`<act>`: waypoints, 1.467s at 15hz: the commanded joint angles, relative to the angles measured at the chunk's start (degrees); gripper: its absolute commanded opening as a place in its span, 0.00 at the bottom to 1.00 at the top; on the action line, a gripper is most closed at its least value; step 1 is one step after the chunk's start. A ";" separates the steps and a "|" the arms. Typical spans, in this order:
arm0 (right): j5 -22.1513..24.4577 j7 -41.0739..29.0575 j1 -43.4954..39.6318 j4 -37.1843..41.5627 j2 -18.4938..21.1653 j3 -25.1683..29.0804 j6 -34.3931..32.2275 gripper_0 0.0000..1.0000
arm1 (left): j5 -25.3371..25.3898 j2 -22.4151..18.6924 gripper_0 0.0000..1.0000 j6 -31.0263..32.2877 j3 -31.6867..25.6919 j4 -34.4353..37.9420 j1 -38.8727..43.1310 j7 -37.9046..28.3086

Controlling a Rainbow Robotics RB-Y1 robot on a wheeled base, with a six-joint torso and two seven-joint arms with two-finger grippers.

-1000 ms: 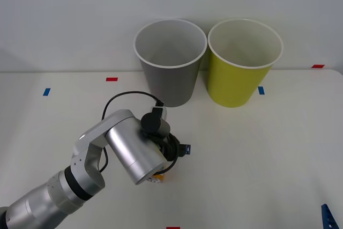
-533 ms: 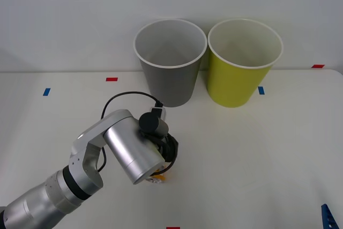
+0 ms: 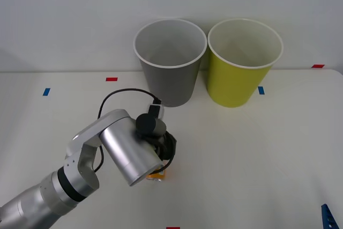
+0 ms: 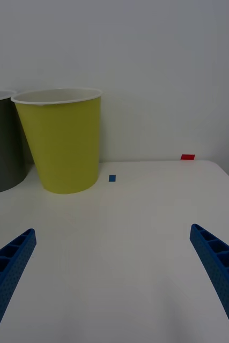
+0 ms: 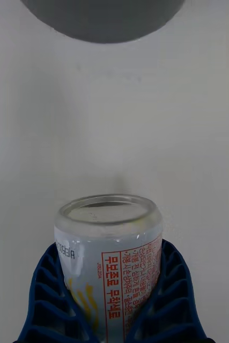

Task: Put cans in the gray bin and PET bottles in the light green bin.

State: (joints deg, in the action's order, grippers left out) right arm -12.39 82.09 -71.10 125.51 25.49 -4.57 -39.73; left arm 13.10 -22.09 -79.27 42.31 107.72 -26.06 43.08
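Note:
The can (image 5: 111, 252), pale with orange print and a silver rim, lies on the white table between the blue fingers of my left gripper (image 5: 110, 251), which is shut on it. From the front, only an orange sliver of the can (image 3: 157, 176) peeks out under the left wrist, near the table's middle front. The gray bin (image 3: 170, 73) stands upright behind it, with the light green bin (image 3: 241, 79) close on its right. My right gripper (image 4: 111, 230) hangs open over bare table, facing the light green bin (image 4: 63, 144). No PET bottles are in view.
Small red and blue tape marks (image 3: 111, 79) dot the table near its back edge. A white wall rises just behind the bins. A tip of the right gripper's fingers (image 3: 329, 215) shows at the front right corner.
The left gripper's fingers have drawn in on the can; the blue fingertip that stuck out a second ago is tucked under the wrist. The arm shifted slightly left.

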 commanded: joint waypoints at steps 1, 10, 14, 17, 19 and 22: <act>0.00 0.00 0.00 0.00 0.00 0.00 0.00 1.00 | -9.76 -1.02 0.00 0.17 0.05 7.24 3.74 0.34; 0.00 0.00 0.00 0.00 0.00 0.00 0.00 1.00 | -16.70 -6.38 0.00 0.25 -5.66 22.44 11.38 8.60; 0.00 0.00 0.00 0.00 0.00 0.00 0.00 1.00 | -16.53 -4.80 0.00 0.61 -15.95 29.12 17.71 23.19; 0.00 0.00 0.00 0.00 0.00 0.00 0.00 1.00 | -14.59 -4.89 0.00 0.61 -22.36 33.17 18.59 31.36; 0.00 0.00 0.00 0.00 0.00 0.00 0.00 1.00 | -10.64 -4.54 0.00 0.61 -27.11 35.45 18.50 35.85; 0.00 0.00 0.00 0.00 0.00 0.00 0.00 1.00 | -7.82 -3.40 0.00 0.61 -32.73 38.88 18.50 44.64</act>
State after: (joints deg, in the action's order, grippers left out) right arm -12.39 82.09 -71.10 125.51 25.49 -4.57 -39.73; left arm 3.89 -26.08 -78.67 11.67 145.16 -7.50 84.77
